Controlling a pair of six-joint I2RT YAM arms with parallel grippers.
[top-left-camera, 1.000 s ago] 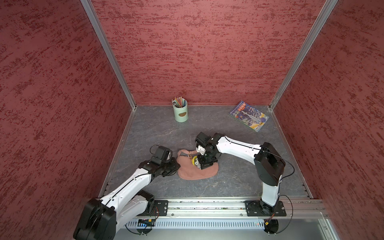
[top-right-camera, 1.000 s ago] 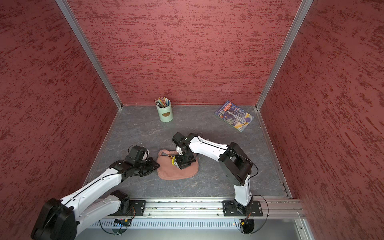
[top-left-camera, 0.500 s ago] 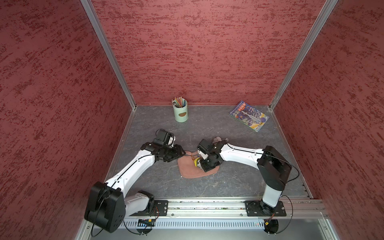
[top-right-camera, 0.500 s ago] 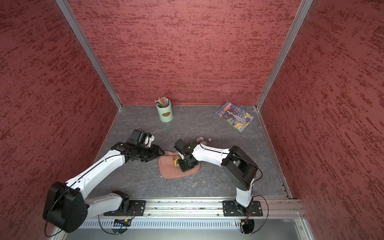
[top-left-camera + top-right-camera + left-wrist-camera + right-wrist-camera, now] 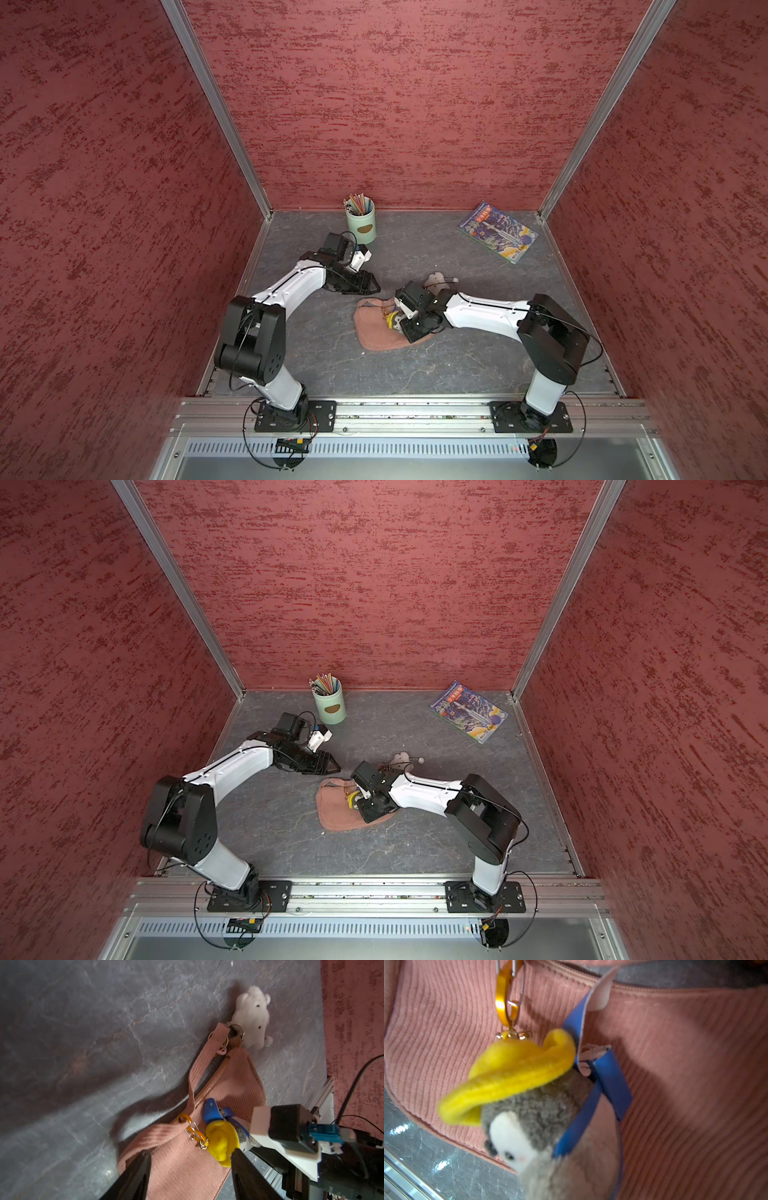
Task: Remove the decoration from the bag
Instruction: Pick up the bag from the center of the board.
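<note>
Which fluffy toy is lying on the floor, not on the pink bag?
The white fluffy cloud-shaped plush. The grey plush with the yellow hat lies on the pink ribbed fabric bag instead.

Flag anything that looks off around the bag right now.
The right gripper is shut on the yellow-hatted charm, not the white decoration, which lies untouched beside the strap end of the bag. The left gripper hovers open, holding nothing.

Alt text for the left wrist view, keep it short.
A pink ribbed bag lies on a grey marbled table, a white plush charm beside its strap ring and a yellow-and-blue toy charm resting on it. The left end effector hovers open in the foreground, holding nothing.
</note>
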